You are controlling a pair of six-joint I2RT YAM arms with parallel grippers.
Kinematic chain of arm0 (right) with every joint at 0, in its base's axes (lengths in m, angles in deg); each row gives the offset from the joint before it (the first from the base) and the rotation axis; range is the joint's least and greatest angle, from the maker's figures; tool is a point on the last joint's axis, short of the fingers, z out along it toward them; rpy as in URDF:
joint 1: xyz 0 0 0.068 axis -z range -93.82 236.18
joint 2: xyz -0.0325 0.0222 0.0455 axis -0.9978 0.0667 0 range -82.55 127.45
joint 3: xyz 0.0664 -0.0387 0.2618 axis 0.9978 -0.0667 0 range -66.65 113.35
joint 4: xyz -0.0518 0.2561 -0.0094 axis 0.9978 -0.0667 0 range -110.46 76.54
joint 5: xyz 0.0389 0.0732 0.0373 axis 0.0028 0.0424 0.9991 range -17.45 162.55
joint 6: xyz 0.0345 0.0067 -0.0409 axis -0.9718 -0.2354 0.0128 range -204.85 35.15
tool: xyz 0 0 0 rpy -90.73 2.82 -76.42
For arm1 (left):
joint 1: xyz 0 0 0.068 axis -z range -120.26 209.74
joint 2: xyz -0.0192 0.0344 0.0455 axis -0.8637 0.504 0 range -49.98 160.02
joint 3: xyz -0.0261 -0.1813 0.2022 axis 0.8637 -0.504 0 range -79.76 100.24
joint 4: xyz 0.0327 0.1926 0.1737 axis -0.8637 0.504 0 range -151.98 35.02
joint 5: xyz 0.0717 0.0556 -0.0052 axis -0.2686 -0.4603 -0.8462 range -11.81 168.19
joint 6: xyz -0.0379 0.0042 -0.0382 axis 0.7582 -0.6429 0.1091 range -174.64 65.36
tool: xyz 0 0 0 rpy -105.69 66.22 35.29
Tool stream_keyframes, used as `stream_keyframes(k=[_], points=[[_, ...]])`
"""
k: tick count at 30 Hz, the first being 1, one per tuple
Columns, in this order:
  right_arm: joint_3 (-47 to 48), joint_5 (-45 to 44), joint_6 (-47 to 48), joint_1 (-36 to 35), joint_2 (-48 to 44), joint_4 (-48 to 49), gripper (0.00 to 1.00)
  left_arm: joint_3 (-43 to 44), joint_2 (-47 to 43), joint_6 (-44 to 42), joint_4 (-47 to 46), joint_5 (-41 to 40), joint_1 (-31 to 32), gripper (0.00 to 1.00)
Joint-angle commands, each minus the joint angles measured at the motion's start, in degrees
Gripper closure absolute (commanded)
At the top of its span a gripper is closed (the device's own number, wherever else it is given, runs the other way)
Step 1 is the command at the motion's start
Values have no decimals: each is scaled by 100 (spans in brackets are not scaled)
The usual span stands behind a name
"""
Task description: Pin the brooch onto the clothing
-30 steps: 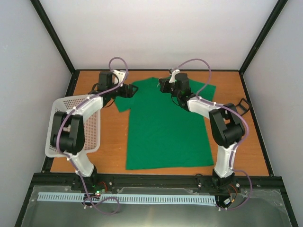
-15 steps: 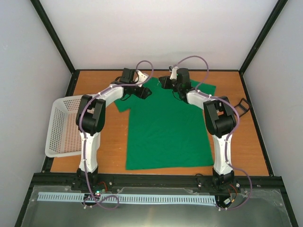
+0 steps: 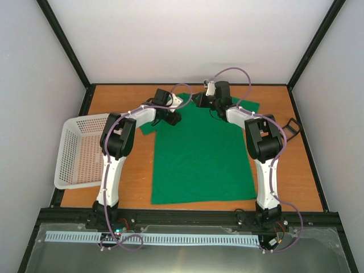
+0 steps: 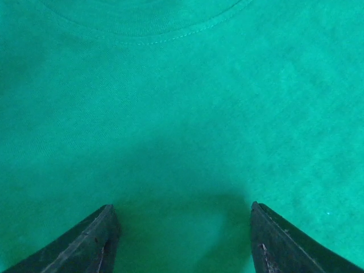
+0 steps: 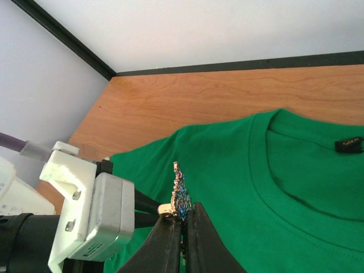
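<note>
The clothing [image 3: 202,153], a green T-shirt, lies flat on the table with its collar at the far side. My right gripper [image 5: 183,219] is shut on the brooch [image 5: 180,190], a small copper-coloured ornament with blue glints. It stands edge-on just above the shirt's shoulder, left of the neckline [image 5: 267,170]. In the top view the right gripper [image 3: 205,101] sits at the collar and the brooch is too small to make out. My left gripper [image 4: 181,207] hangs open over bare green fabric just below the collar seam. Seen from above, the left gripper [image 3: 173,118] is close beside the right one.
A white mesh basket [image 3: 85,151] stands at the table's left edge. A small black square frame [image 3: 292,128] lies at the right edge. The wooden table [image 3: 131,170] shows around the shirt, and black frame rails and white walls enclose it.
My left arm has swung right from the shirt's sleeve to the area by the collar, its jaws narrowing somewhat. The right gripper has kept the brooch and shifted only slightly.
</note>
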Motion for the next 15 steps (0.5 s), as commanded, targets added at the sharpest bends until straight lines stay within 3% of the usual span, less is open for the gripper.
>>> stream_keyframes(k=[1, 6, 15], points=[[183, 177, 11, -13, 159, -58, 97, 345, 76, -209, 2, -153, 34, 36], [291, 262, -66, -12, 292, -74, 97, 725, 362, -107, 349, -166, 34, 36], [416, 279, -176, -15, 421, -83, 97, 646, 466, -202, 498, -19, 34, 43]])
